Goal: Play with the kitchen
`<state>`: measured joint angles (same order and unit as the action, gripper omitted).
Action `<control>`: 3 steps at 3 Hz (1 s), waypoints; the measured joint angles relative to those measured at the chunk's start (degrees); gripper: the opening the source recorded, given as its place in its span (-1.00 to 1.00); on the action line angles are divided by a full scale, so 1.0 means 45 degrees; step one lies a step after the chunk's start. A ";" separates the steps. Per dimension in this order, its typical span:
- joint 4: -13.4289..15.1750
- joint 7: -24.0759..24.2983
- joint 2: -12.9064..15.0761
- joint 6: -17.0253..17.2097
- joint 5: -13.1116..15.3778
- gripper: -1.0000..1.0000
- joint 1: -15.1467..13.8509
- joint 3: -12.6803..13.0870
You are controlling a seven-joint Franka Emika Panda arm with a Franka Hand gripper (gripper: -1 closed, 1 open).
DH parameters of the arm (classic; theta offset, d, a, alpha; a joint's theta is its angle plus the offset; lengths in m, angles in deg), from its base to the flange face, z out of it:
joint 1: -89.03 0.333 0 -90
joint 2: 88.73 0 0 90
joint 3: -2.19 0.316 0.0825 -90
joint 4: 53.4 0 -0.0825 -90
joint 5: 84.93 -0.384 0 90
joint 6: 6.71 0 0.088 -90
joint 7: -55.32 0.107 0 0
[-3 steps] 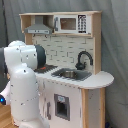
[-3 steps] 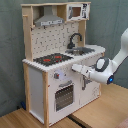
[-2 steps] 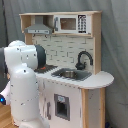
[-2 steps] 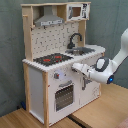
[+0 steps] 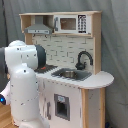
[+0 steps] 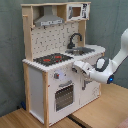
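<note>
I saw the kitchen [image 6: 52,75] standing on the wooden floor [image 6: 95,112], in front of a grey curtain [image 6: 10,50]. In the second exterior view my arm [image 6: 112,62] came in from the second exterior view's right and bent toward the front of the kitchen. The hand [image 6: 77,66] was just at the front edge of the surface [image 6: 65,64], below the hob [image 6: 52,59] and above the oven door [image 6: 64,95]. I could not tell if its fingers were spread or pressed together, and I could not tell if it touched the edge.

Behind the hand and higher were the sink [image 6: 82,50] and the black faucet [image 6: 75,39]. Well above it hung the grey hood [image 6: 49,21].

In the first exterior view the white arm [image 5: 22,82] covered the hob side of the kitchen [image 5: 75,60], so the hand was hidden there. The sink [image 5: 70,75] and faucet [image 5: 84,59] were in view beside the arm.
</note>
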<state>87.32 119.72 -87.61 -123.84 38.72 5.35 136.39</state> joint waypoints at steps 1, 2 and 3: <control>0.0000 0.1318 0.0004 -0.0006 0.0004 -1.00 0.0000 -0.0001; 0.0001 0.2793 0.0008 -0.0008 0.0004 -1.00 0.0000 -0.0001; 0.0001 0.4174 0.0012 -0.0008 0.0004 -1.00 0.0000 -0.0001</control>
<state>87.33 138.51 -87.56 -123.87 38.74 5.36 136.39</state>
